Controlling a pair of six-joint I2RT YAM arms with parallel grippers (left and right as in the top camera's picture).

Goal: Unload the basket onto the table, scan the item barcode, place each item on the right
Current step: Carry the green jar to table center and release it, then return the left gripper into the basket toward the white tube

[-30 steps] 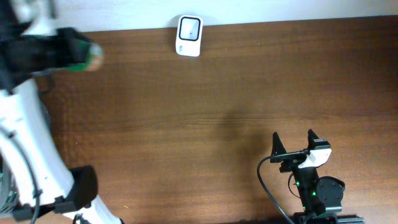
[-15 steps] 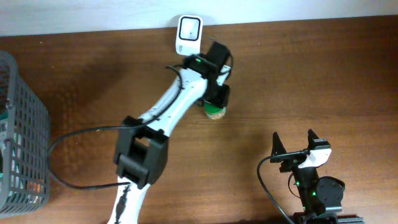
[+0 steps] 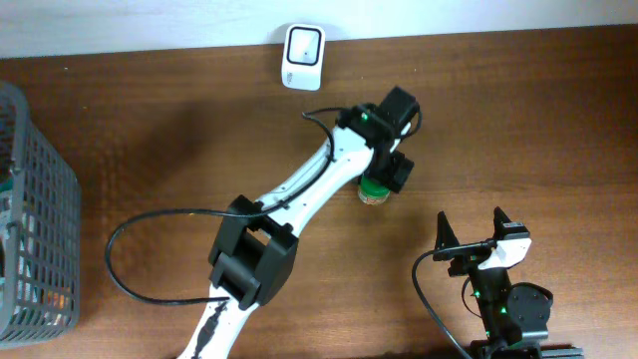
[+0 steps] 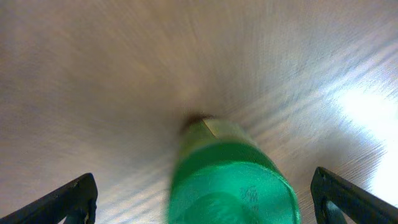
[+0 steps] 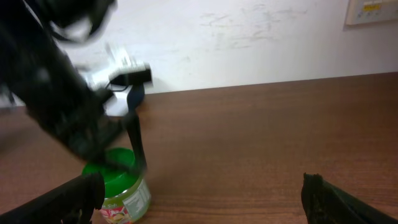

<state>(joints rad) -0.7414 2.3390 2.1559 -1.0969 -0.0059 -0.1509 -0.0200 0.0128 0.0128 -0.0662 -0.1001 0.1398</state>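
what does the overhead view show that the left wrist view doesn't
Only overhead: the white scanner at the table's far edge, the grey basket on the left, and the right end effector, open. Only left wrist: how the left end effector stands open, fingers clear of the green-lidded jar on both sides. Both: that jar, standing on the wooden table.

Mock checkout bench in a lab-style room.
I see a white barcode scanner [image 3: 302, 57] against the plain wall [image 3: 478, 15] beyond my left gripper [image 3: 379, 183], a grey wire basket [image 3: 40, 209] far off to its left, and a bare wooden table [image 3: 528, 120] below.
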